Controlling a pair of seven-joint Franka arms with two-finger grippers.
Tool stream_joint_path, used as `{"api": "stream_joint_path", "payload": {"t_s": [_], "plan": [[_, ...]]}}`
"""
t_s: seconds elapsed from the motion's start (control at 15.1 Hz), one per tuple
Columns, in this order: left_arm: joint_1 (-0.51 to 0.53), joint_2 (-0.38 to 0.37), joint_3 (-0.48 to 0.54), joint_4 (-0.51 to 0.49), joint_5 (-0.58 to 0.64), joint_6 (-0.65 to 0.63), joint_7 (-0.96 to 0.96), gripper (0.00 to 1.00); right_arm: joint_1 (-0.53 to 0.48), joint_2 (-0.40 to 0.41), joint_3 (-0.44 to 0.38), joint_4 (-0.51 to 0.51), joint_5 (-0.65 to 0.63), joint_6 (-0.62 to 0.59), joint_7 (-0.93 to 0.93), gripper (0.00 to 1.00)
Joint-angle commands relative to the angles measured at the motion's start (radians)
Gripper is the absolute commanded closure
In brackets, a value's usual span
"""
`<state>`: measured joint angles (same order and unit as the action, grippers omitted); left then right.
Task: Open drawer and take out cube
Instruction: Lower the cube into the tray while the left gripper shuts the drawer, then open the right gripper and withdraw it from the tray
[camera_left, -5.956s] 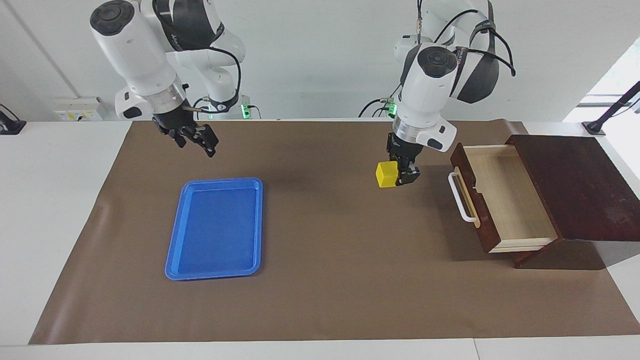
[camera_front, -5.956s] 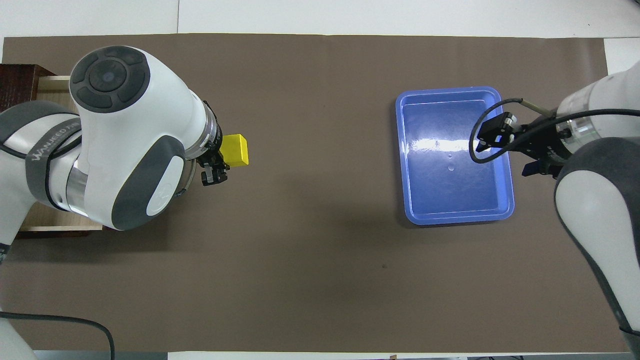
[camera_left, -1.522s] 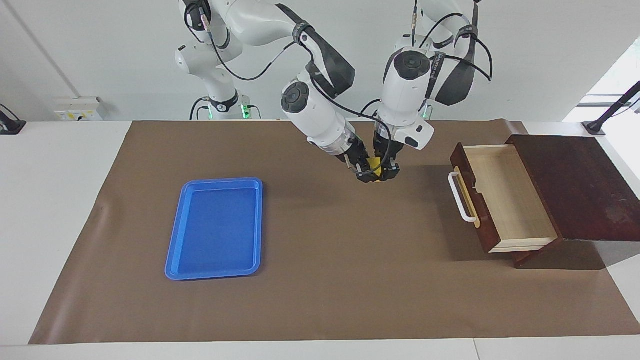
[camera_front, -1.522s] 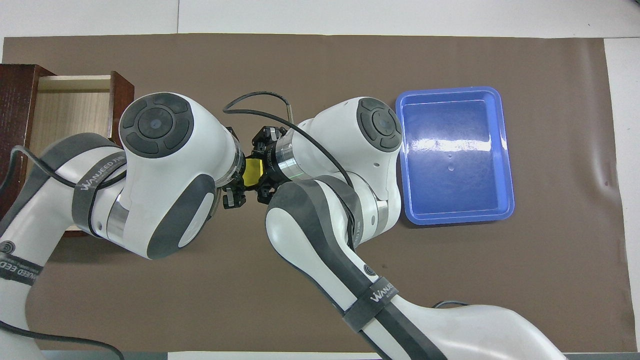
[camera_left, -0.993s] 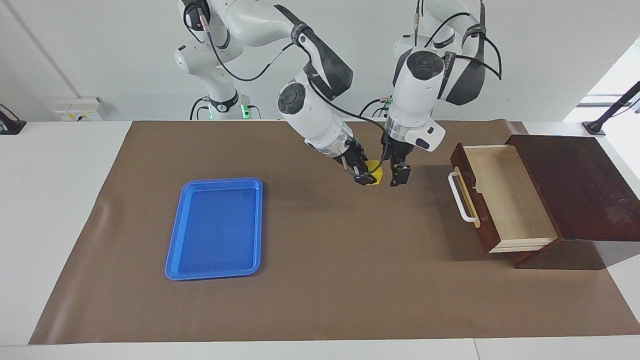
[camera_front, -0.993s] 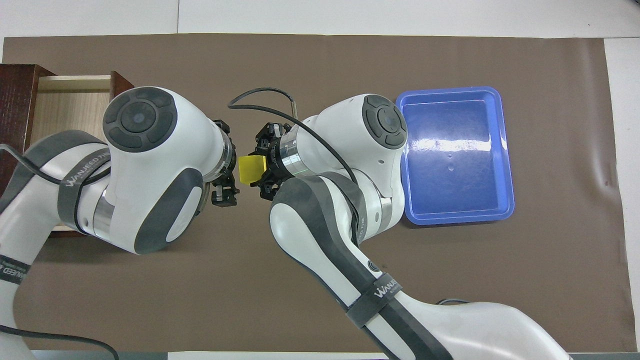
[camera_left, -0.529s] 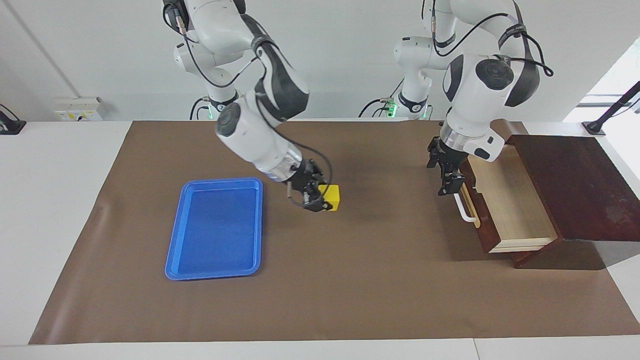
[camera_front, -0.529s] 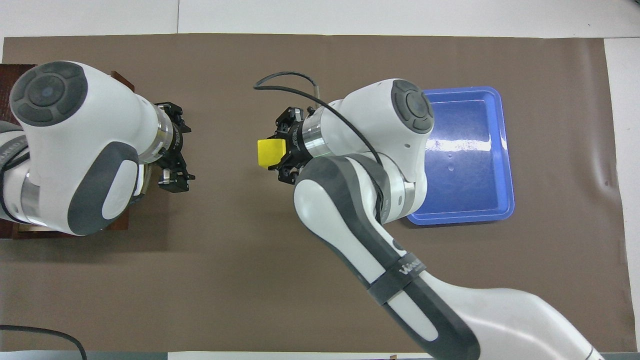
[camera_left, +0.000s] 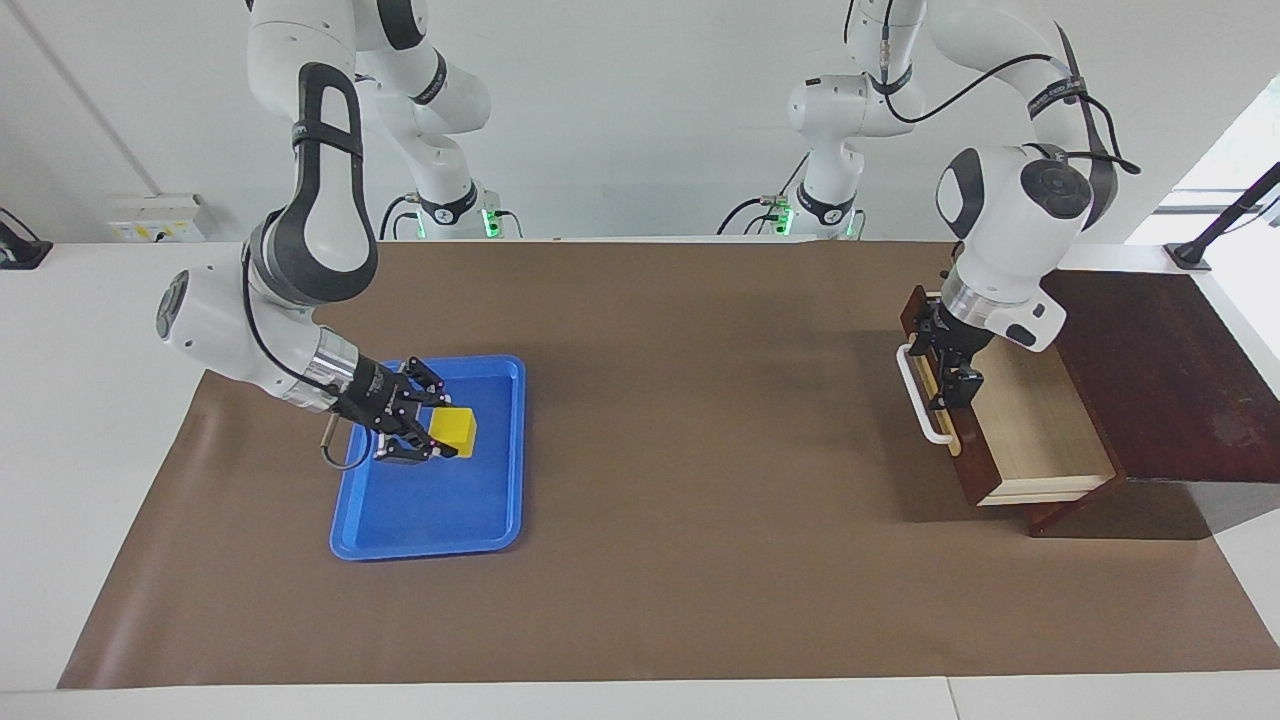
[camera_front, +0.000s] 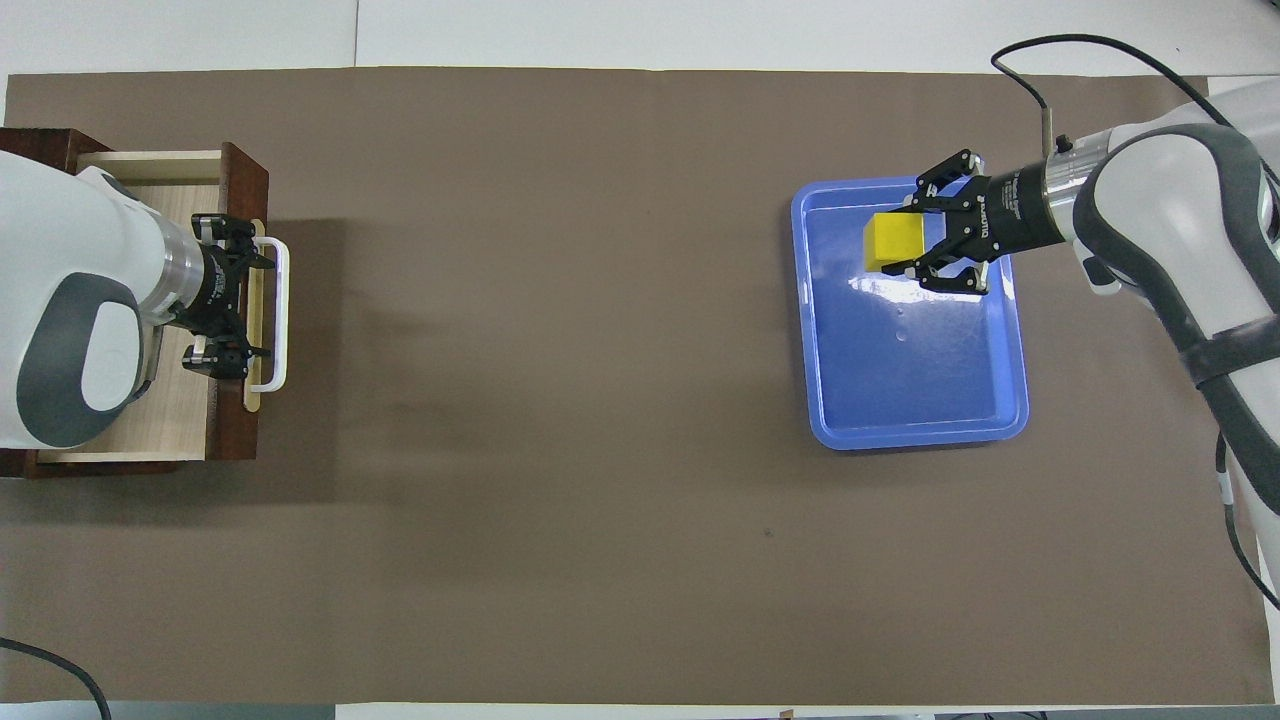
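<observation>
The yellow cube (camera_left: 453, 430) is held over the blue tray (camera_left: 430, 548); in the overhead view the cube (camera_front: 893, 241) shows there too. My right gripper (camera_left: 435, 415) is closed on the cube, holding it, as the overhead view (camera_front: 915, 235) also shows. The drawer (camera_left: 1020, 420) stands pulled out of its dark wooden box, its pale inside bare. My left gripper (camera_left: 945, 368) is open over the drawer's front panel, beside the white handle (camera_left: 915, 400); it also shows in the overhead view (camera_front: 250, 300).
The sloped dark wooden box (camera_left: 1160, 380) stands at the left arm's end of the table. A brown mat (camera_left: 700, 560) covers the table between the drawer and the tray.
My right gripper carried the cube from the middle of the mat to the tray and still holds it. My left gripper moved from the mat to the drawer's front.
</observation>
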<state>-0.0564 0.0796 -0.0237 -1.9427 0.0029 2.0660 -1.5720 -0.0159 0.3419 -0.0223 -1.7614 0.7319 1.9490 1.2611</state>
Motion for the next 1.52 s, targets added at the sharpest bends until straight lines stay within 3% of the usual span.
{"api": "stream_joint_path", "payload": {"t_s": [0.0,0.33,0.79,1.12,1.19,1.26,1.39,1.46], "plan": [[0.073,-0.035,-0.007,-0.039,0.008,0.039,0.069,0.00,-0.056,-0.058,0.016,-0.142,0.043,0.033,-0.098,1.00],[0.159,-0.029,-0.008,-0.041,0.008,0.063,0.157,0.00,-0.116,-0.018,0.016,-0.174,0.046,0.047,-0.199,1.00],[0.262,-0.026,-0.008,-0.064,0.008,0.108,0.291,0.00,-0.107,0.042,0.018,-0.196,0.095,0.108,-0.321,1.00],[0.279,-0.020,-0.008,-0.045,0.008,0.103,0.314,0.00,-0.098,0.039,0.016,-0.219,0.106,0.116,-0.400,1.00],[0.271,-0.018,-0.008,-0.024,0.008,0.079,0.316,0.00,-0.090,0.037,0.016,-0.219,0.106,0.116,-0.404,0.91],[0.261,-0.018,-0.010,0.016,0.008,0.016,0.322,0.00,-0.079,0.037,0.015,-0.219,0.106,0.116,-0.402,0.46],[0.228,-0.035,-0.015,0.079,0.008,-0.099,0.380,0.00,-0.079,0.037,0.015,-0.204,0.104,0.099,-0.391,0.08],[0.208,-0.056,-0.016,0.094,0.008,-0.150,0.429,0.00,-0.085,0.037,0.015,-0.190,0.104,0.082,-0.385,0.00]]}}
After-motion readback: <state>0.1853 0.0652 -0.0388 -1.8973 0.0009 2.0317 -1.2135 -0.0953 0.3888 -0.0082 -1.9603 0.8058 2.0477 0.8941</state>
